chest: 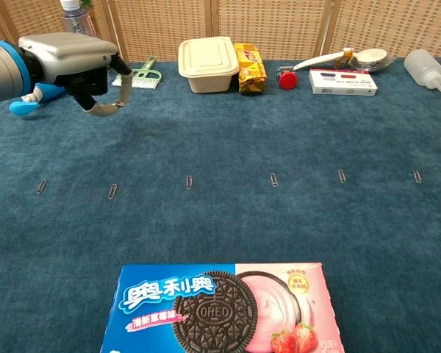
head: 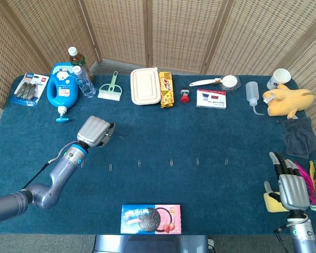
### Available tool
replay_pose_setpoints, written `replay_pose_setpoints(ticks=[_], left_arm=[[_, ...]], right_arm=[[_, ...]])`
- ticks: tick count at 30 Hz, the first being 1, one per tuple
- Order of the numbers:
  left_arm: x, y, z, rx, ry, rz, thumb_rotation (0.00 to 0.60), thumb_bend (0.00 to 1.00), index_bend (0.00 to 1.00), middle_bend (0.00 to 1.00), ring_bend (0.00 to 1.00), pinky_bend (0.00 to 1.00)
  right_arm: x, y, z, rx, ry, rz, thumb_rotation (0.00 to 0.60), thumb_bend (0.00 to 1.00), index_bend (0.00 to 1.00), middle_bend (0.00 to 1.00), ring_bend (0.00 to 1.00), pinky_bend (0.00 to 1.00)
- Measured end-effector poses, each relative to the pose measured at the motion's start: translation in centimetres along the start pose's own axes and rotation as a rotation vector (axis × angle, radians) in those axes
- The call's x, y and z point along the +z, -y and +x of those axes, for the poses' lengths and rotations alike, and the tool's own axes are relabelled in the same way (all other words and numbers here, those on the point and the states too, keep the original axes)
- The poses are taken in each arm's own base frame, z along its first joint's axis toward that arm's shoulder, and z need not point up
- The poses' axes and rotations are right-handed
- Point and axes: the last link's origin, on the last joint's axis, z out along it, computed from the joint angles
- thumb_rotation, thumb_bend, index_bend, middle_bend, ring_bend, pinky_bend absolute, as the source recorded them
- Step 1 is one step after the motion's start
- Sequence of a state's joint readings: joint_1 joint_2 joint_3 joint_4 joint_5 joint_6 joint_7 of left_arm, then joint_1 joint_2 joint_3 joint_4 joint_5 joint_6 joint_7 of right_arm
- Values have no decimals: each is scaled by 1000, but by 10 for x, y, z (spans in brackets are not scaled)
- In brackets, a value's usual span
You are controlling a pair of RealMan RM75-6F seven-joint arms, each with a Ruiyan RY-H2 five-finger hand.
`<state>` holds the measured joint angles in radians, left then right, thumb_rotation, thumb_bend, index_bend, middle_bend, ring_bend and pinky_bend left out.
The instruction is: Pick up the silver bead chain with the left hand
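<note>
My left hand (head: 96,130) hangs above the blue table (head: 147,126) at the left, below the blue detergent bottle (head: 62,87). Its fingers are curled in. In the chest view my left hand (chest: 66,55) is at the upper left, clear of the cloth. A short pale silvery piece, seemingly the silver bead chain (chest: 103,109), is pinched under its fingertips. Most of the chain is hidden, and none of it lies on the table. My right hand (head: 287,185) is at the table's right front corner with its fingers spread, holding nothing, beside a yellow sponge (head: 270,203).
A row of paper clips (head: 171,162) crosses the table's middle. An Oreo box (chest: 220,309) lies at the front edge. Along the back stand a water bottle (head: 84,80), a green brush (head: 110,87), a lunch box (head: 145,86) and a snack pack (head: 166,89).
</note>
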<state>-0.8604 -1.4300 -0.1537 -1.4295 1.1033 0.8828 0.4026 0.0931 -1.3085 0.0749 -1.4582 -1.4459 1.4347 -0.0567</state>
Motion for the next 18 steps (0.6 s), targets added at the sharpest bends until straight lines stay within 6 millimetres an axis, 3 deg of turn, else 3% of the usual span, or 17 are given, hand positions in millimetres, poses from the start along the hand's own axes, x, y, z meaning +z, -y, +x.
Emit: replay_pose_setpoints(ticks=[8,18], left_arm=[[-10,-38,10,-131,-9,-133,600,744,592,1000,1000,1000],[-4,-89,16,-261,16,-260,600,744,592,1000,1000,1000]], right_arm=[[-4,2,-2,0,11,-1,600,395,0,83,166,147],[2,7,-5,-3,29,18,600,395,0,83,166,147]])
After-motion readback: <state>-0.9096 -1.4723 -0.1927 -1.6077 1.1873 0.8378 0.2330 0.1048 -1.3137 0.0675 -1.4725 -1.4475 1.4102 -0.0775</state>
